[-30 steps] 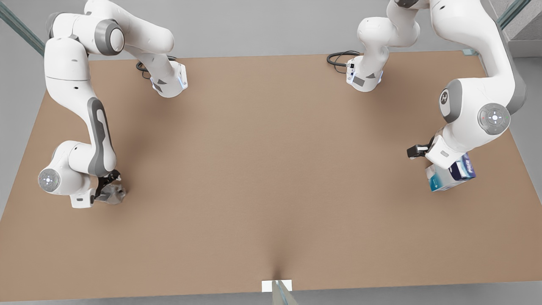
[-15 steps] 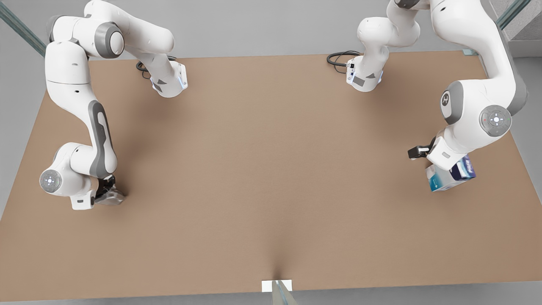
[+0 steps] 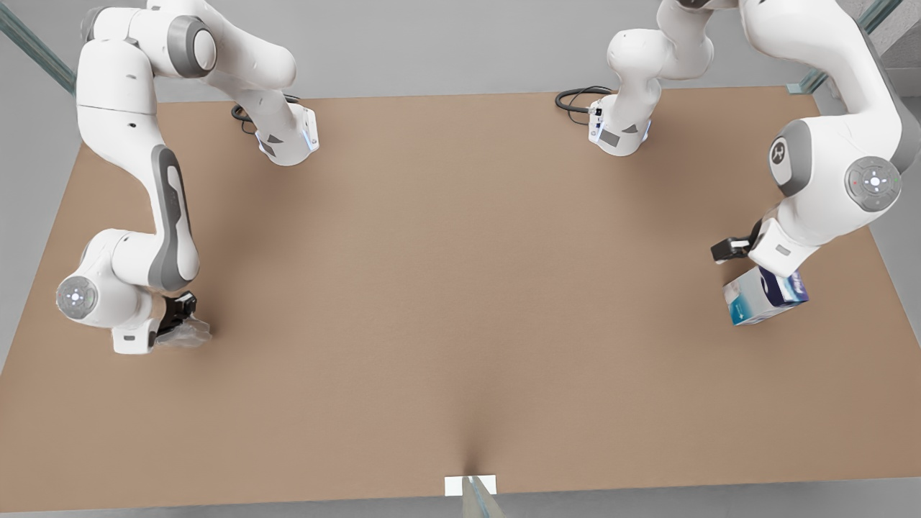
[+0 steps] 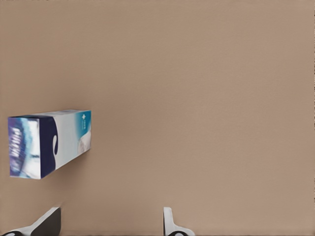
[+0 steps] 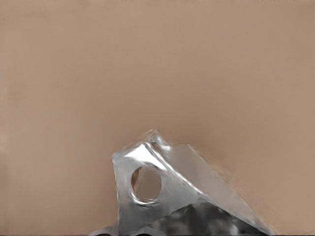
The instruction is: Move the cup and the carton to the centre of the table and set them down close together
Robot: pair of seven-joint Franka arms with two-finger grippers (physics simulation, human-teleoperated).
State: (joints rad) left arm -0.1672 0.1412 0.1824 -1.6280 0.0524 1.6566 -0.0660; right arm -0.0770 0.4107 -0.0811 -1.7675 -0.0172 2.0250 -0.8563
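The carton (image 3: 763, 296), white with dark blue and teal panels, lies on the table (image 3: 460, 288) near the front view's right edge. My left gripper (image 3: 768, 267) hangs just above it. In the left wrist view its fingertips (image 4: 170, 223) stand open over bare table, with the carton (image 4: 49, 142) off to one side and not between them. The cup (image 3: 184, 334), pale grey and faceted, is near the front view's left edge. My right gripper (image 3: 175, 316) is shut on it. In the right wrist view the cup (image 5: 167, 191) sits very close, hiding the fingers.
Both arm bases (image 3: 288, 140) (image 3: 619, 129) stand at the far edge with black cables beside them. A small white marker (image 3: 470, 485) sits at the middle of the near edge. Wide bare tabletop lies between the two objects.
The left arm has drawn up and towards the front view's right, uncovering more of the carton, which stayed put. The right arm shifted slightly to the front view's left with the cup.
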